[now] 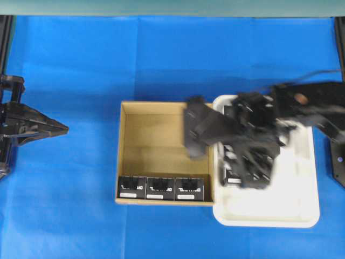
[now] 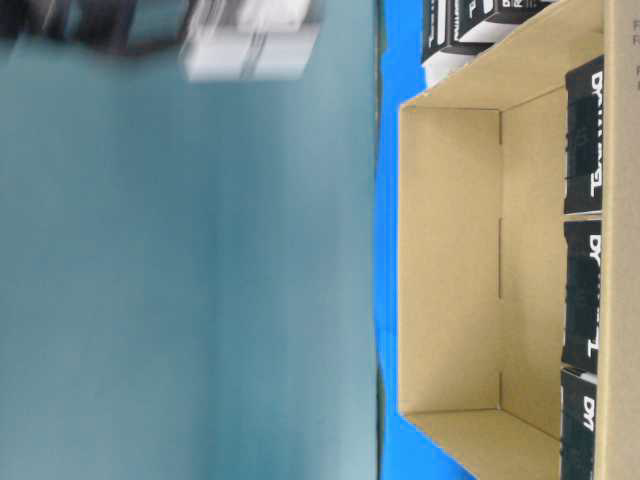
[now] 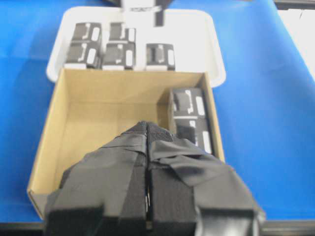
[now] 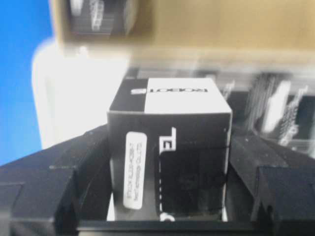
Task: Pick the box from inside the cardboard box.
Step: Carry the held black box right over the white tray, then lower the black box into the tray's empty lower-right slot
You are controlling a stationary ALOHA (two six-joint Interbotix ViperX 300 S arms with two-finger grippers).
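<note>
Jaws of the right gripper [image 4: 167,196] clamp the box [image 4: 170,147] lettered "ROBOTIS"; left jaws closed.

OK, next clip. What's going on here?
The right gripper is clamped on one small black box and carries it over the white tray, where five other black boxes already sit. Three more remain lined up along one wall of the brown cardboard box. The left gripper is shut, holds nothing, and is parked off to the side above the blue table.
</note>
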